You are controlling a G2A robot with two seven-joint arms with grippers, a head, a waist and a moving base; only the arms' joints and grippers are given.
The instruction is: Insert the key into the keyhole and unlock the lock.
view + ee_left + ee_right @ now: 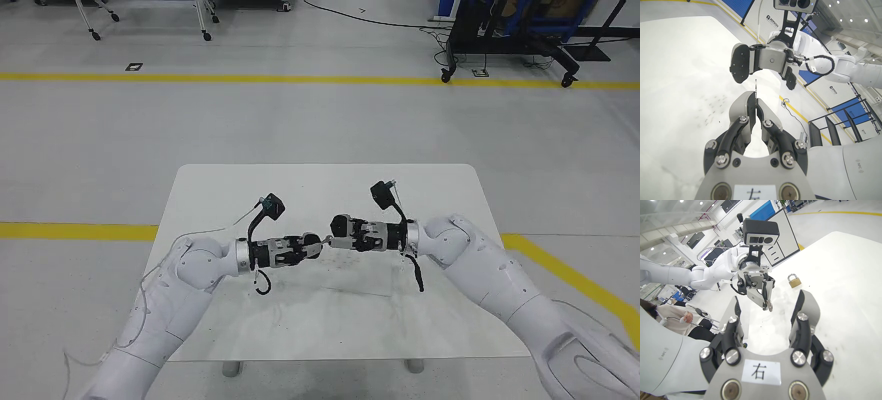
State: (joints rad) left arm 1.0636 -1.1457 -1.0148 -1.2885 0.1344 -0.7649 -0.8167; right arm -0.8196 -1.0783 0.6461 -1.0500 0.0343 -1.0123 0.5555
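Metal key (755,85) pinched in the left claw (755,98) points lengthwise toward the wide-spread right claw (769,297).

grey floor (300,130), yellow lines (300,77), white table (430,190), blue panels (762,209), ceiling lts (700,203)

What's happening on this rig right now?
The left gripper is shut on the key, holding it in the air above the table. The right gripper faces it at close range, open and empty. The padlock lies on the table with its shackle closed, apart from both grippers. The key is not yet in the keyhole.
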